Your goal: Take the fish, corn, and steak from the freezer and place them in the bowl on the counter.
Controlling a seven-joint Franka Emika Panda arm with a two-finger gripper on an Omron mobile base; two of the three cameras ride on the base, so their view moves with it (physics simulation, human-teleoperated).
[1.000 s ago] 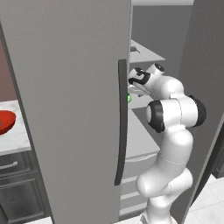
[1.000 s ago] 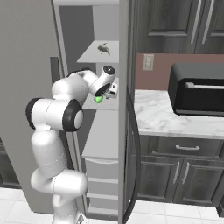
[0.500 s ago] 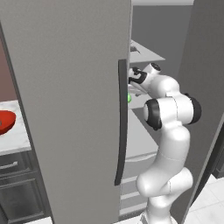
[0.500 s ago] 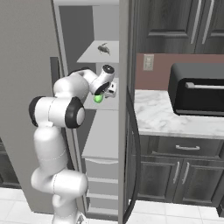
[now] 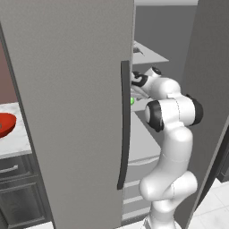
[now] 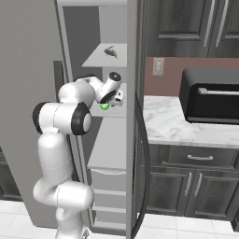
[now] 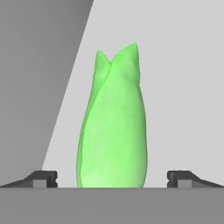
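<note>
Inside the tall light-grey freezer, the hand (jaws spread wide) straddles a green husked corn cob on a pale shelf.

Inside the tall light-grey freezer, a pale grey shelf carries a green husked ear of corn lying flat. The higher shelf bears a small dark item, too small to identify.
</note>
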